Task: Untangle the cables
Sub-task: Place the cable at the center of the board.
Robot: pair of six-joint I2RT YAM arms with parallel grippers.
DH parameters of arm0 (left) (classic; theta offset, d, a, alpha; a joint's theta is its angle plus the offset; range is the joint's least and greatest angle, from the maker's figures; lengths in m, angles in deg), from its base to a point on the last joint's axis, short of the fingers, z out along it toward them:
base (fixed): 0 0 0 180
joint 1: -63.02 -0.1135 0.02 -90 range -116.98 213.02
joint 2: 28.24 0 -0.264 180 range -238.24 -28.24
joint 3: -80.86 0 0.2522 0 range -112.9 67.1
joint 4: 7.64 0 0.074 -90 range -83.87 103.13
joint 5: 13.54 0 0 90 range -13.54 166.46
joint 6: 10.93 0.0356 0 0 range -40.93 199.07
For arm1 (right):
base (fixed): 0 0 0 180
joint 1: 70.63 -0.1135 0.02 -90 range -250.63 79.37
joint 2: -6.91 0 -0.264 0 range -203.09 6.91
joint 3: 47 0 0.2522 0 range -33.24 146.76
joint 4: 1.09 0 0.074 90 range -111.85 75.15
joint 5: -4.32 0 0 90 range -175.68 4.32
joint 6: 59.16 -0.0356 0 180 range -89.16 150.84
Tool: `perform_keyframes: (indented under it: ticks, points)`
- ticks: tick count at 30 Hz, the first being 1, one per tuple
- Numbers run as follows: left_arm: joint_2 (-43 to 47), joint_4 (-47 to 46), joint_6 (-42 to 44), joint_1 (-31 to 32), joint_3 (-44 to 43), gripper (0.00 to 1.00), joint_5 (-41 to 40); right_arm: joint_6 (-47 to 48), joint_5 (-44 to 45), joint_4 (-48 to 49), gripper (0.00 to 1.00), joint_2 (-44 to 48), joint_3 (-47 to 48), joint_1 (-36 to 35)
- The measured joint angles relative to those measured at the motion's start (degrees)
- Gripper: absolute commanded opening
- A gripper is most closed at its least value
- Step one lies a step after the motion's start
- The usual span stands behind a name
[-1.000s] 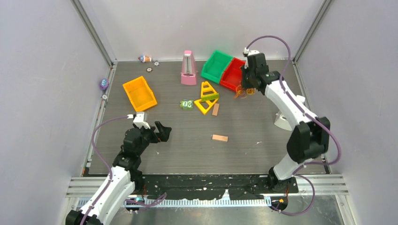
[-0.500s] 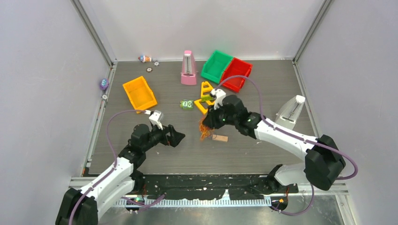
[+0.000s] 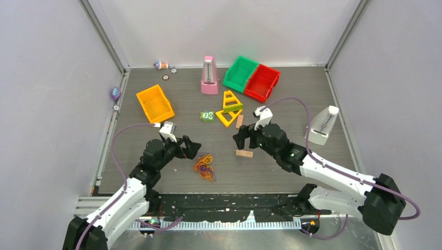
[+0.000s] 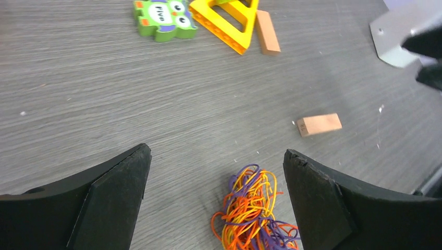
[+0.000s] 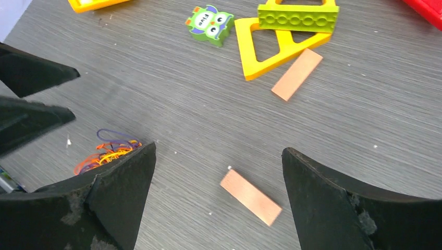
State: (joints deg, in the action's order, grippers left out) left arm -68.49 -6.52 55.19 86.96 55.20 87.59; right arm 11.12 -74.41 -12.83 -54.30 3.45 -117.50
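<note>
The cables [image 3: 205, 166] lie in one small knot of orange, yellow and purple on the bench [image 3: 292, 99], at the lower centre of the overhead view, and neither arm touches them. The left tool [image 4: 215, 152] stands wide and empty just above and to the left of the knot. In its own wrist view the tangle sits at the bottom edge, between the two fingers but nearer the right-hand one. The right tool [image 5: 219, 151] is also wide and empty, well apart from the knot, which shows at the lower left of its view. A tan block [image 5: 250, 197] lies under its opening.

The step in hand looks like taking a new hold. The left tool would do best to centre itself and close on an outer loop, such as the purple one standing proud at the upper edge of the knot, rather than on the dense core. The right tool should cross over the block without nudging it and take a strand from the opposite edge. A slow pull apart, kept low over the bench, suits such floppy strands. Otherwise the whole wad may lift as one.
</note>
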Motion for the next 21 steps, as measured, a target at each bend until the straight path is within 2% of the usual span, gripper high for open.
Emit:
perform_keyframes:
  ticks: [3,7,17,21]
  points:
    - [0.81,0.63,-1.46,0.00,0.31,1.00,-3.67,1.49,1.25,1.99,0.95,4.37,-4.90,0.07]
    - [0.33,-0.52,-1.64,0.00,1.27,0.99,-3.37,3.02,0.39,4.26,0.95,5.55,-7.91,0.07]
    - [-4.02,0.81,-1.70,0.02,1.09,0.92,-2.43,5.07,-4.87,5.79,0.95,3.61,-8.85,0.07]
    - [-8.44,1.95,-1.84,0.07,-0.22,0.89,-1.05,5.33,-6.16,6.14,0.95,3.23,-8.85,0.07]
